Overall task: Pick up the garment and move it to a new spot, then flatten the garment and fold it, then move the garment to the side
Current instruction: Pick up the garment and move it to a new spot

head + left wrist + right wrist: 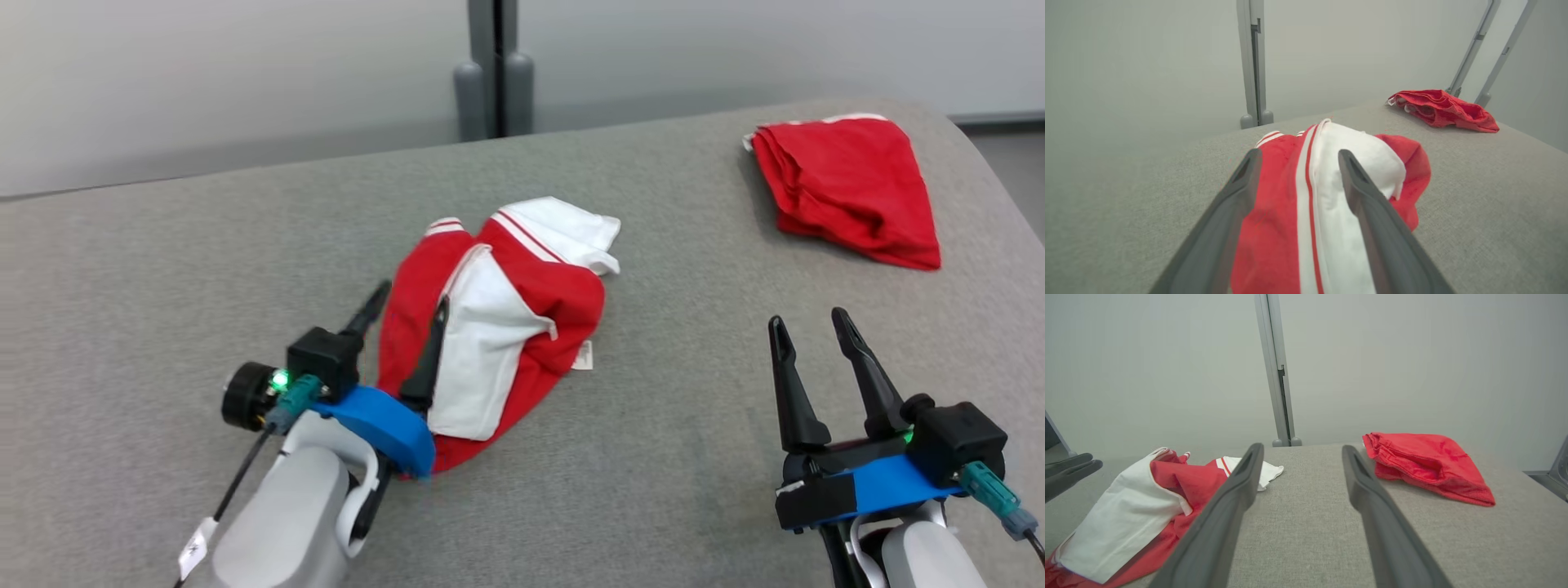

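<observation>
Garment [522, 286] lies crumpled at centre, neither flat nor folded; left gripper [412, 296] spread open astride its 8 o'clock edge, gripping nothing; right gripper [807, 320] open and empty at 4 o'clock. Flattening, folding and shifting aside judged outstanding

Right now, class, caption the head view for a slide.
Open left gripper at crumpled red-and-white garment; right gripper open, apart.

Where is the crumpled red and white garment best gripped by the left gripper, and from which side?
Probably the bunched ridge along the striped seam of the garment, coming from the robot's near side. The cloth stands up there, and the open left gripper has its fingers either side of that seam.
</observation>
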### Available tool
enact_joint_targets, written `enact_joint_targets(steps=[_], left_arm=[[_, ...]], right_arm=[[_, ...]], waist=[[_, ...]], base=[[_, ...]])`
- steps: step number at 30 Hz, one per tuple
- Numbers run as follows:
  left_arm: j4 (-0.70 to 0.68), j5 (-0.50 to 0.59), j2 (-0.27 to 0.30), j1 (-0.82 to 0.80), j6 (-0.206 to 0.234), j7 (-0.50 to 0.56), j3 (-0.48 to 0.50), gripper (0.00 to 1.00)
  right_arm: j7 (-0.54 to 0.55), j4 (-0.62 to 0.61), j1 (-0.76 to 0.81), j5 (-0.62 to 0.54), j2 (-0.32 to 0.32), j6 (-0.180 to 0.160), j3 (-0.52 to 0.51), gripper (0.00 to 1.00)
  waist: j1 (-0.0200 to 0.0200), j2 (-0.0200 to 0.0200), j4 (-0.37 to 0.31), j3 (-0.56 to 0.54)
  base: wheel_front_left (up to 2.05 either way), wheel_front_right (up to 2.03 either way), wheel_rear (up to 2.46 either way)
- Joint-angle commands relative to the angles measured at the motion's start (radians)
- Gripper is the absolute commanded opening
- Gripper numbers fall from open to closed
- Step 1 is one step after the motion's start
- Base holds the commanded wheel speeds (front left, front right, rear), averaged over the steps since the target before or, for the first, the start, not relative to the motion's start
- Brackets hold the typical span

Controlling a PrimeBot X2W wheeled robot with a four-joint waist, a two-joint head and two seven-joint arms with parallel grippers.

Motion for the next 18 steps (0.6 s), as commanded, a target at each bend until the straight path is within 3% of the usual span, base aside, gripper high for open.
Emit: enact_joint_targets(steps=[1,10,18], left_arm=[[-0.024,0.011,0.011,0.003,0.011,-0.006,0.018,1.00],[-0.249,0.089,0.076,0.191,0.086,-0.007,0.232,1.00],[-0.386,0.157,0.089,0.369,0.117,-0.007,0.402,1.00]], right_arm=[[-0.005,0.006,0.017,-0.005,-0.001,0.000,-0.003,1.00],[-0.005,0.034,0.046,0.010,-0.002,0.000,-0.006,1.00],[-0.005,0.062,0.089,0.012,-0.002,0.000,-0.024,1.00]], waist=[[0.0001,0.0001,0.012,-0.006],[0.0001,0.0001,0.117,-0.061],[0.0001,0.0001,0.202,-0.110]], base=[[0.00,0.00,0.00],[0.00,0.00,0.00],[0.00,0.00,0.00]])
